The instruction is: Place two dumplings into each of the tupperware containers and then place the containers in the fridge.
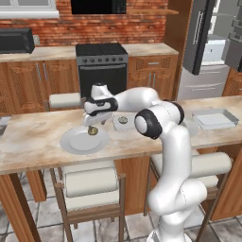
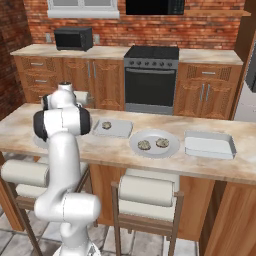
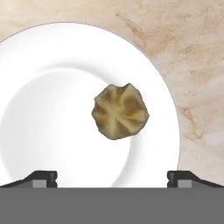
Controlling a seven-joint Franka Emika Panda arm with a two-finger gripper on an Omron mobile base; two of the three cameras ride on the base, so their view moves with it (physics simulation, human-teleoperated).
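1. Hovering with the tool [image 3: 112,177] spread wide and gripping nothing, fingertips [image 3: 43,177] standing far apart at either side of the hand view.
2. Hanging low over a round white plate [image 1: 71,142] at the left of the marble tabletop [image 1: 28,142], seen from the left base view with the tool [image 1: 92,124] pointing down.
3. Lying on that plate directly under the tool: one dumpling [image 3: 120,111], olive-tan and pleated, also showing in the left base view [image 1: 93,131].
4. Sitting just right of the plate: a shallow pale container [image 1: 124,123] carrying one dumpling [image 1: 123,120]; in the right base view the same container [image 2: 112,128] showing its dumpling [image 2: 106,125].
5. Resting on a second round plate [image 2: 154,143] in the right base view: two further dumplings [image 2: 144,145] side by side.
6. Standing empty further right: the second container [image 1: 215,119].
7. Standing with its door swung open at the far right: the fridge [image 1: 201,33].
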